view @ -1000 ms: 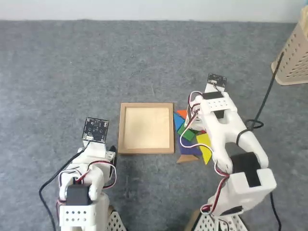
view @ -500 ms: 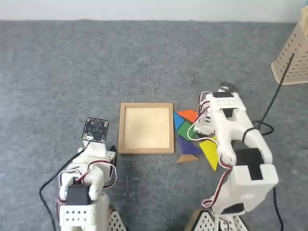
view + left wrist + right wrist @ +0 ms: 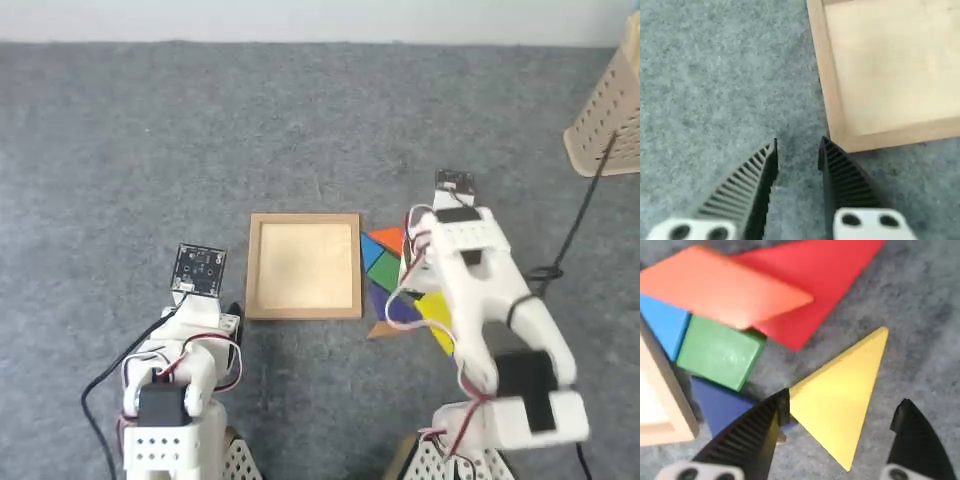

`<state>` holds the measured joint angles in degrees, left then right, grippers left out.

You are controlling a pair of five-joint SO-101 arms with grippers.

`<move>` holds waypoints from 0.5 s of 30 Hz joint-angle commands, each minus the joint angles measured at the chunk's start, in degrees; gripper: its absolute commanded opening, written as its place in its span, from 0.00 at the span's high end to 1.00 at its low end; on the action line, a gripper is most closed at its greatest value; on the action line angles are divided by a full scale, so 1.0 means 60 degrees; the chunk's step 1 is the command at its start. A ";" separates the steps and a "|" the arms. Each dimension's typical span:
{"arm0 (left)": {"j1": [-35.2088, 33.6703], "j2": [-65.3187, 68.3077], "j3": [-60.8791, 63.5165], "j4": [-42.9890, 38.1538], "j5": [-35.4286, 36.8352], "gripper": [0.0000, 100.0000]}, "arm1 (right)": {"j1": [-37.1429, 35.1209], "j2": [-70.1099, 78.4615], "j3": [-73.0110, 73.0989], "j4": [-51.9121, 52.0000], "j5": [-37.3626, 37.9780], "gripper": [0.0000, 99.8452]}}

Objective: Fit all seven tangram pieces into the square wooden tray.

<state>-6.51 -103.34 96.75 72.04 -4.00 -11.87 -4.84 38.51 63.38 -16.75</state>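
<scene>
My right claw (image 3: 842, 402) hangs released astride the yellow triangle (image 3: 437, 320), right of centre. The tray (image 3: 304, 219), centre frame, sits unfilled; next, clench and lift.

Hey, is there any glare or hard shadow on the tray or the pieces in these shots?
High view: soft, even light, no glare on the wooden tray. Left wrist view: the tray's floor is evenly lit, no hot spots. Right wrist view: a thin dark shadow runs under the green square; the yellow triangle is glare-free.
</scene>
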 commanded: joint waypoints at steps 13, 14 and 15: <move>0.0015 -0.0147 -0.0037 0.0044 0.0073 0.87 | -0.0168 0.0579 0.0029 -0.0725 0.1348 0.67; 0.0015 -0.0147 -0.0037 0.0044 0.0073 0.87 | -0.0212 0.0579 0.0029 -0.0725 0.1348 0.67; 0.0000 -0.0147 -0.0037 0.0044 0.0073 0.87 | -0.0271 0.0608 0.0044 -0.0725 0.1348 0.67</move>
<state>-6.51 -103.34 96.75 72.04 -4.00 -12.75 -1.58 40.00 58.99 -9.45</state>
